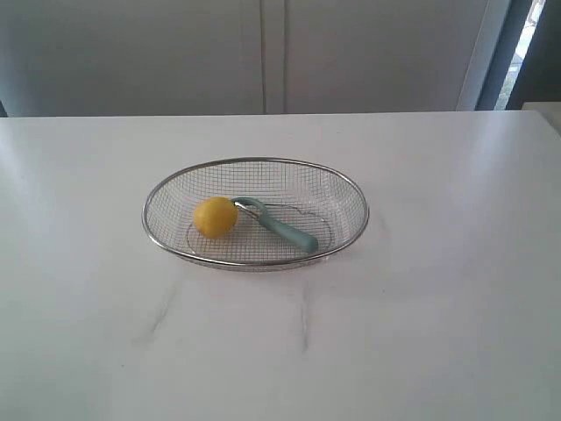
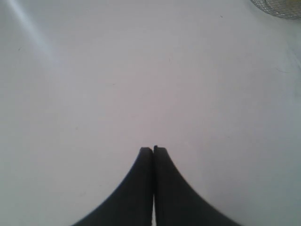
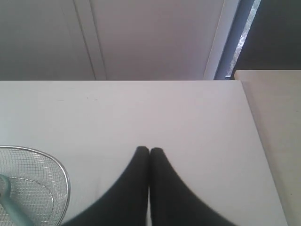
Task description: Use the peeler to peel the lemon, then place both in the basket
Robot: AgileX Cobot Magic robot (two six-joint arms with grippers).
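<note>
The left hand (image 2: 153, 149) and right hand (image 3: 149, 150) hang clenched and empty over the desk (image 1: 438, 307). The lemon (image 1: 215, 217) lies in the basket (image 1: 254, 160) just beside the peeler (image 1: 279, 225). A careless reach could roll it or shove the basket.

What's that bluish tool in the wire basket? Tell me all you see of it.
A slim peeler with a pale teal handle, plastic-looking, and a curved metal head. It lies flat inside the oval silver wire-mesh basket, head right beside the small yellow lemon, perhaps touching it, handle pointing away from it. Nothing grips it.
</note>
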